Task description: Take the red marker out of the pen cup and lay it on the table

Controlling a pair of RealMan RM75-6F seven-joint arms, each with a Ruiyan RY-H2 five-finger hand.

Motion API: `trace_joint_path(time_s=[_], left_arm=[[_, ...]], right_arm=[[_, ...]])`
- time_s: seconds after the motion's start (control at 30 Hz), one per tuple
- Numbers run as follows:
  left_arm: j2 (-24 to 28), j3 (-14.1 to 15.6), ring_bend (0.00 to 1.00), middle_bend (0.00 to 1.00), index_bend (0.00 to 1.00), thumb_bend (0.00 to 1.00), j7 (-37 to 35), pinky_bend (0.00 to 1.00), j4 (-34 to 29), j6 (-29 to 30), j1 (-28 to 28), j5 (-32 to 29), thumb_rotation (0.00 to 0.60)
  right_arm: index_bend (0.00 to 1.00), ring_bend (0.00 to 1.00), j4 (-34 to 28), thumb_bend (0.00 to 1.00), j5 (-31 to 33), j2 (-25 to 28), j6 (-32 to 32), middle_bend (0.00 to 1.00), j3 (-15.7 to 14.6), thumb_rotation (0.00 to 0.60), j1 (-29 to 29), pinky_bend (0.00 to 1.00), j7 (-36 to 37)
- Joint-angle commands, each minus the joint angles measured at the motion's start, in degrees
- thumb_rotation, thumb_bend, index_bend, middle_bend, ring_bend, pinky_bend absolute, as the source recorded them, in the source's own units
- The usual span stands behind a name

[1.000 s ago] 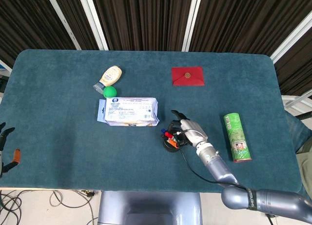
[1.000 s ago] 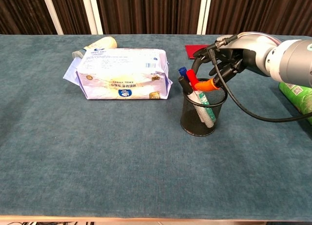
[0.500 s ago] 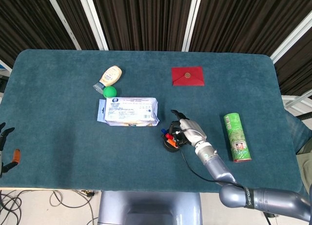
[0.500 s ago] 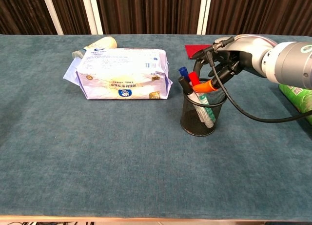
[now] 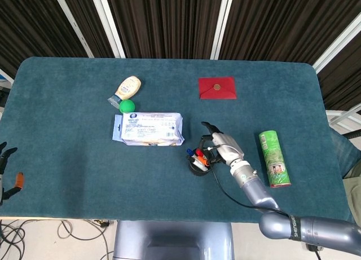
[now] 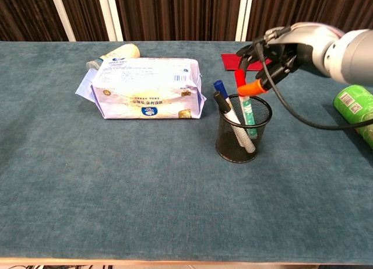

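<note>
Evidently the extraction step was in hand: the right hand [image 6: 278, 54] pinched the red marker [image 6: 239, 78] above the pen cup [image 6: 243, 137], near the table's [image 6: 116, 187] middle, with its own orange thumb tip pressed against it. Next, clear the rim and lay it down.

silver arm [image 6: 349, 47], black-fingered hand [image 6: 274, 53], black cable [image 6: 309, 124]

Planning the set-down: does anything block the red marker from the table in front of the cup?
Nothing lies on the table there. The right hand's orange thumb tip presses against the red marker, above the pen cup.
</note>
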Motion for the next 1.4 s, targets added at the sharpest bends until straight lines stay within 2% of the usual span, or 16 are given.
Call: trace_joint_path(time_s=[0.03, 0.2, 0.37, 0.57, 0.73, 0.87, 1.07, 1.17, 1.4], left_arm=[[0.0, 0.0, 0.08, 0.03, 0.15, 0.45, 0.0, 0.04, -0.1, 0.0, 0.0, 0.0, 0.6], [0.0, 0.1, 0.08, 0.03, 0.15, 0.45, -0.1, 0.04, -0.1, 0.0, 0.1, 0.0, 0.6], [0.0, 0.2, 0.08, 0.03, 0.15, 0.45, -0.2, 0.04, -0.3, 0.1, 0.1, 0.2, 0.6], [0.0, 0.3, 0.08, 0.03, 0.15, 0.45, -0.3, 0.04, -0.2, 0.2, 0.2, 0.3, 0.6], [-0.1, 0.3, 0.08, 0.03, 0.15, 0.45, -0.1, 0.04, -0.3, 0.1, 0.1, 0.2, 0.6], [-0.2, 0.2, 0.08, 0.03, 0.15, 0.45, 0.1, 0.04, -0.4, 0.2, 0.1, 0.2, 0.6], [-0.4, 0.1, 0.08, 0.03, 0.15, 0.45, 0.5, 0.04, -0.3, 0.1, 0.0, 0.0, 0.6], [-0.4, 0.1, 0.08, 0.03, 0.15, 0.45, 0.5, 0.04, -0.3, 0.1, 0.0, -0.1, 0.6], [-0.3, 0.0, 0.08, 0.03, 0.15, 0.45, 0.2, 0.04, -0.3, 0.0, -0.1, -0.3, 0.6]], right_arm=[[0.63, 0.05, -3.3, 0.59, -1.1, 3.6, 0.1, 0.0, 1.0, 0.6, -0.7, 0.16, 0.5], [0.63, 0.05, -7.9, 0.6, -1.5, 9.6, -0.2, 0.0, 2.2, 0.6, -1.4, 0.16, 0.7], [0.63, 0.05, -12.5, 0.59, 0.1, 18.5, -1.6, 0.0, 6.0, 0.6, -2.8, 0.16, 4.4], [0.64, 0.05, -12.4, 0.59, 0.4, 27.3, -3.6, 0.0, 8.4, 0.6, -6.4, 0.16, 10.2], [0.64, 0.05, -10.4, 0.59, -4.1, 31.4, -5.4, 0.0, 7.4, 0.6, -10.9, 0.16, 14.9], [0.64, 0.05, -7.5, 0.59, -9.5, 30.8, -6.2, 0.0, 4.2, 0.6, -14.0, 0.16, 16.9], [0.64, 0.05, -1.5, 0.58, -14.7, 24.9, -6.6, 0.0, -0.2, 0.6, -15.7, 0.16, 18.6], [0.64, 0.05, 0.9, 0.58, -15.5, 22.2, -7.4, 0.0, -1.5, 0.6, -15.2, 0.16, 18.4], [0.64, 0.05, 5.9, 0.57, -14.0, 15.7, -8.1, 0.0, -4.1, 0.6, -12.5, 0.16, 13.0]])
